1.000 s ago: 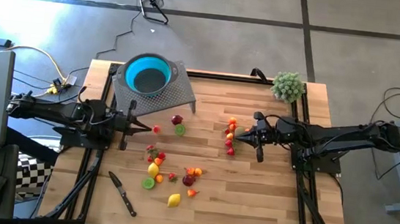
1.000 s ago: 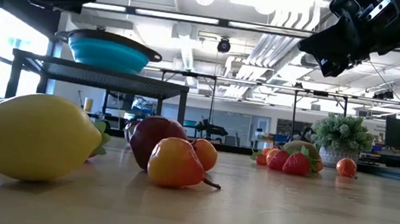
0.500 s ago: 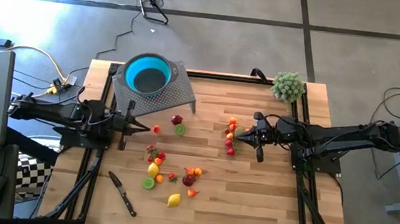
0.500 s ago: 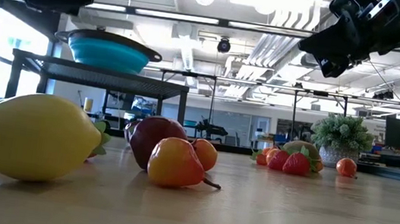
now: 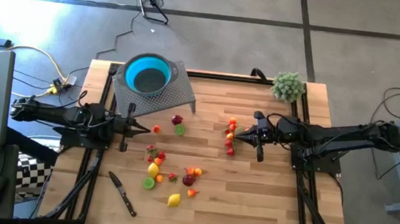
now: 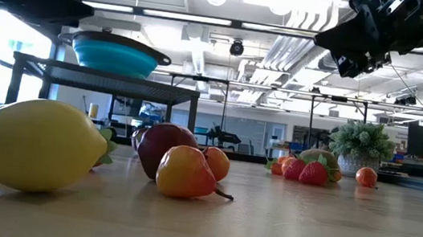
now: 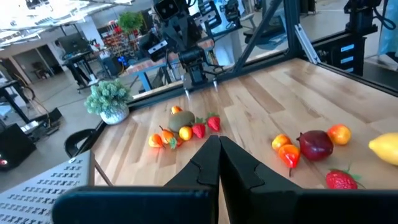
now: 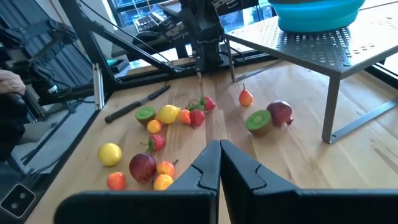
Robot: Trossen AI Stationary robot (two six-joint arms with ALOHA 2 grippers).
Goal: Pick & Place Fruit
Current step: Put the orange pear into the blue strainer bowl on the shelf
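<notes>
Small toy fruits lie on the wooden table in two groups. One cluster (image 5: 172, 174) is at the centre toward the near edge, with a yellow lemon (image 5: 174, 200) nearest. A smaller cluster (image 5: 230, 137) lies right of centre. A maroon fruit (image 5: 177, 120) and a lime half (image 5: 180, 130) lie beside the stand. My left gripper (image 5: 143, 127) hovers shut, pointing level toward a small red fruit (image 5: 156, 129). My right gripper (image 5: 236, 136) hovers shut high above the table near the right cluster. Both pairs of fingers meet with nothing between them (image 7: 219, 146) (image 8: 219, 149).
A teal bowl (image 5: 147, 75) sits on a grey perforated stand (image 5: 172, 95) at the far left. A black-handled knife (image 5: 122, 193) lies near the front left. A fuzzy green plant ball (image 5: 288, 85) stands at the far right corner. Bare wood lies at the near right.
My left gripper has sunk a little toward the table, still shut and level. The fruits have not moved.
</notes>
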